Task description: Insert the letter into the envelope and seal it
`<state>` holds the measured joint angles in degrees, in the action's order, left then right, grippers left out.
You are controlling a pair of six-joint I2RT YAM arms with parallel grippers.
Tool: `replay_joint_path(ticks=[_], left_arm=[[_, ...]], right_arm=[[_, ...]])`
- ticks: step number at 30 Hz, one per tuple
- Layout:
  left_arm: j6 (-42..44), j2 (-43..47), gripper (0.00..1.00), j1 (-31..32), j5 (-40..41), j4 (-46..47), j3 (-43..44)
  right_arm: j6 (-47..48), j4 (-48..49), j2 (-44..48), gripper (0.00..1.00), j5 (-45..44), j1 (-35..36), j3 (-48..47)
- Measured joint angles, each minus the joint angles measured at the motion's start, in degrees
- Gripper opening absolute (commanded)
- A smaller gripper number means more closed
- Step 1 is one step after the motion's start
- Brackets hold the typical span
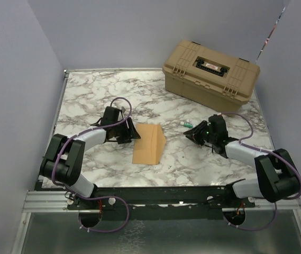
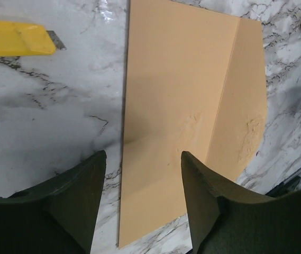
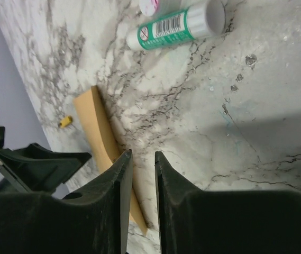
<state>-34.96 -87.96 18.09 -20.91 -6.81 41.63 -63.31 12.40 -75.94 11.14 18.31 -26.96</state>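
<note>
Envelope (image 2: 192, 95) partly hidden behind one finger (image 2: 206, 206) of spread left claw (image 2: 142, 157)

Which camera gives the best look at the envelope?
Left wrist: the envelope fills the middle of the frame, with its flap crease plain. Top external shows it whole but small. Right wrist catches only a thin oblique strip.

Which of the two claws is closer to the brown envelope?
Left. The left gripper hovers at the envelope's left edge; the right gripper is off to its right, beside the glue stick.
</note>
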Motion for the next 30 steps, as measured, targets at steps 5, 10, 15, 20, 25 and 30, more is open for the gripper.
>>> replay_joint_path(ticks=[5, 10, 15, 20, 25, 30], left_arm=[[-0.2, -2.5, 0.51, 0.0, -1.8, 1.1, 1.1], [-0.6, -2.6, 0.38, 0.0, -0.1, 0.4, 1.2], [-1.0, -3.2, 0.31, 0.0, 0.8, 0.0, 1.2], [-1.5, -3.3, 0.29, 0.0, 1.0, 0.0, 1.2], [-1.7, -3.5, 0.29, 0.0, 1.0, 0.0, 1.2], [-1.9, -3.6, 0.28, 0.0, 1.0, 0.0, 1.3]], right_arm=[[1.7, 3.0, -8.9, 0.17, 5.9, 1.0, -1.4], [1.7, 5.0, -16.7, 0.16, 9.9, 3.8, -4.6], [1.7, 9.4, -20.9, 0.14, 13.6, 6.7, -8.1], [-1.3, 19.7, -27.1, 0.14, 19.2, 7.5, -8.7], [-3.8, 24.3, -31.2, 0.14, 22.4, 8.5, -10.1], [-4.0, 25.8, -31.3, 0.14, 23.5, 9.8, -13.2]])
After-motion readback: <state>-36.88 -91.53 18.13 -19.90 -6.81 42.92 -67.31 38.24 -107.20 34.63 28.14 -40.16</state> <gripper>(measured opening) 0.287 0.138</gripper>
